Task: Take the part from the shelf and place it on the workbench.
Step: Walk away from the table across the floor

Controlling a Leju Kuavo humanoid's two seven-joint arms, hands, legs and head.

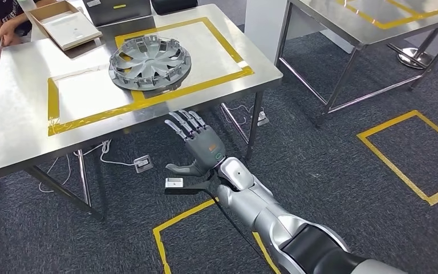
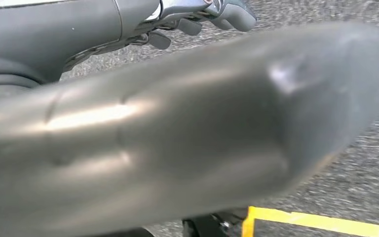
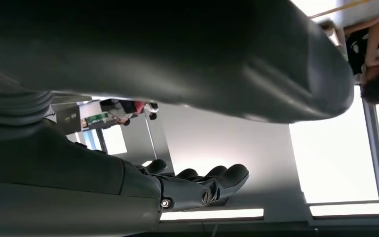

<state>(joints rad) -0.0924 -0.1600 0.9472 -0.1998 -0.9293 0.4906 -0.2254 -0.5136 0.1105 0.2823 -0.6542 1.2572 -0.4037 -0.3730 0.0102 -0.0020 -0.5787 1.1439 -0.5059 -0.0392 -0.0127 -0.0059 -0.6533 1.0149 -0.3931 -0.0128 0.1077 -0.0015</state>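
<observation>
Overhead, the head view lays out the whole scene: a grey wheel cover (image 1: pixel 150 63) lies flat on the steel workbench (image 1: pixel 23 131), face down, sitting across the inner edge of a yellow tape rectangle (image 1: pixel 199 85) marked on the tabletop. Being round, the wheel cover has no long axis; its spokes fan out from the hub and its clipped rim points up. Beyond it, at the far edge of the bench, sits an open cardboard box (image 1: pixel 65 24), and a person's arm (image 1: pixel 0 23) reaches in at the far left corner. The right hand (image 1: pixel 197 145) hangs in front of the bench's near edge, over the dark carpet, empty, its fingers (image 1: pixel 182 123) extended and slightly apart, pointing toward the bench, well short of the wheel cover. A second steel table (image 1: pixel 376 23) stands off to the right.

The right wrist view adds what the head view lacks: the dark fingers (image 3: pixel 217 180) seen from behind, lying side by side with nothing between them, and a person (image 3: pixel 375 59) seated in the background.

The left wrist view shows a blurred grey thumb (image 2: pixel 202 133) up close, above carpet and a strip of yellow floor tape (image 2: pixel 316 222); whether the left hand is spread or curled cannot be told.
</observation>
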